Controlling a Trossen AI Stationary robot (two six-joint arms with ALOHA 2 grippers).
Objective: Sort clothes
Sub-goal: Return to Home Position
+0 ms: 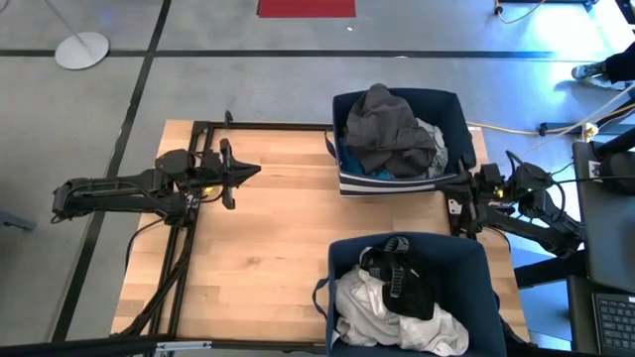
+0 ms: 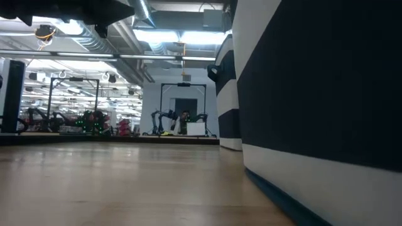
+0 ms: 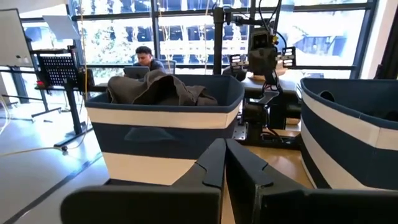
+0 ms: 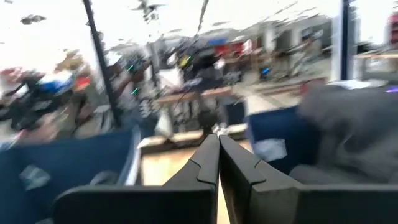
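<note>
The clothes lie in two navy bins on the table's right half. In the far bin [image 1: 451, 104] a dark grey garment [image 1: 387, 124] is heaped over white and turquoise cloth. The near bin [image 1: 476, 258] holds a white garment [image 1: 367, 307] and a black one [image 1: 407, 283]. My left gripper [image 1: 256, 171] hovers shut over the bare wood at the far left and points level toward the bins; its shut fingers [image 3: 214, 163] face the grey garment [image 3: 161, 90]. My right gripper [image 1: 458, 190] is shut at the right edge, between the bins, and touches nothing [image 4: 219, 140].
Bare wood [image 1: 268, 248] fills the table's left and middle. A black frame and cables [image 1: 184, 258] run along the left edge. The near bin's striped wall [image 2: 314, 94] stands close on the low view's right. A person [image 3: 144, 56] sits beyond the table, behind the far bin.
</note>
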